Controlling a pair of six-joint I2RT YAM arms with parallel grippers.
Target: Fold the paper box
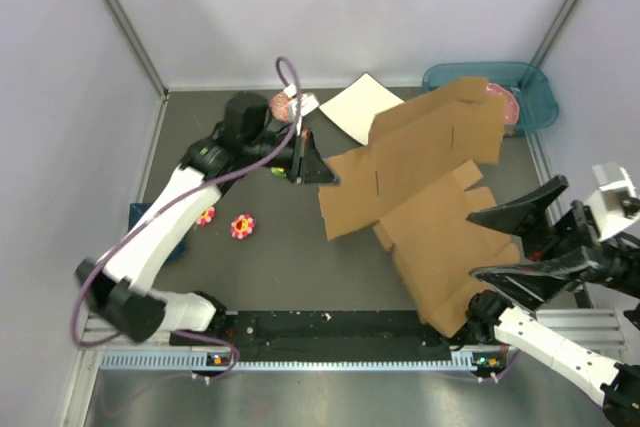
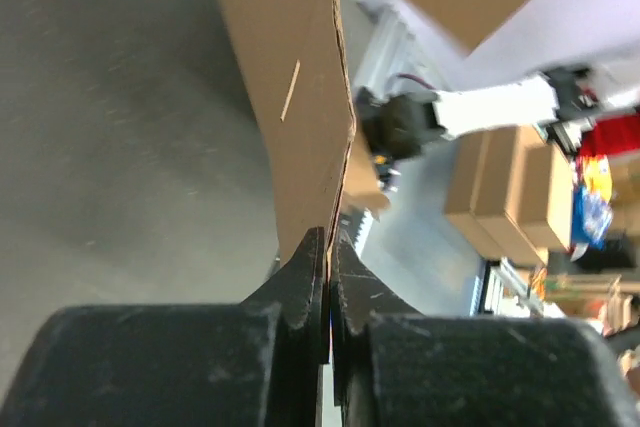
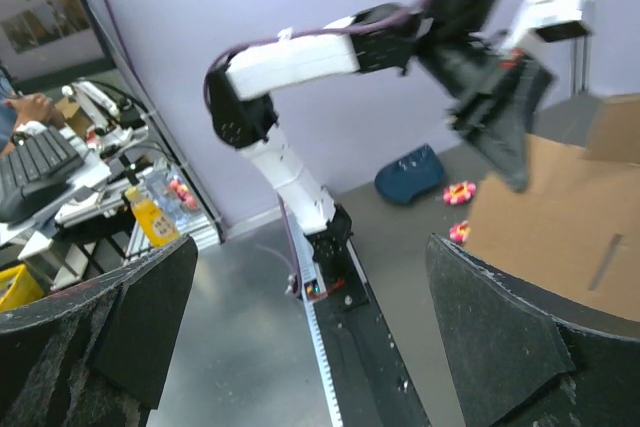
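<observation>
Where left hand (image 2: pixel 328 247) clamps, paper box (image 2: pixel 290 97) edge

The paper box (image 1: pixel 430 197) lies between left gripper (image 1: pixel 325 175) and right gripper (image 1: pixel 478 245).

Overhead: the paper box (image 1: pixel 420 187) covered part of the teal tray (image 1: pixel 535 82) and part of the white sheet (image 1: pixel 358 105). A pink item (image 1: pixel 512 107) in the tray was half hidden and could not be identified. The left arm (image 1: pixel 165 217) concealed most of a blue object (image 1: pixel 138 215).

Left wrist: the box was cut by the top edge, and its margin was lost between the fingers (image 2: pixel 300 282) of the left gripper (image 2: pixel 328 242). The background was blurred.

Right wrist: the box ran off the right edge.
</observation>
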